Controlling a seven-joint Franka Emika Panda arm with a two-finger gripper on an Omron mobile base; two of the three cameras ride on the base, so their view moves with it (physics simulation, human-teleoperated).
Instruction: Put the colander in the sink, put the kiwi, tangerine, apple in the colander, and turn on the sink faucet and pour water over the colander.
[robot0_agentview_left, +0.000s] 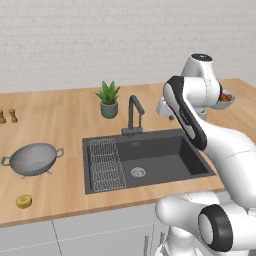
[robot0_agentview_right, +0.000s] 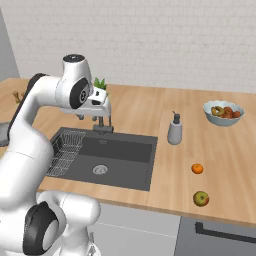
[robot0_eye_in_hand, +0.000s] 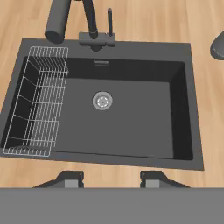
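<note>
On the wooden desk (robot0_agentview_left: 60, 120) nothing is yet moved: the colander (robot0_agentview_left: 33, 159) sits at nine o'clock of the empty sink (robot0_agentview_left: 165, 162), so the claw (robot0_eye_in_hand: 111, 179), apparently part-spread and holding nothing above the basin, must first swing over to grasp it.

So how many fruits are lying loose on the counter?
3: the kiwi left of the sink, the tangerine and apple to its right. More sit in the bowl.

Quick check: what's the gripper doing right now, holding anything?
Gripper: open and holding nothing, with the fingertips apart above the near edge of the sink.
</note>
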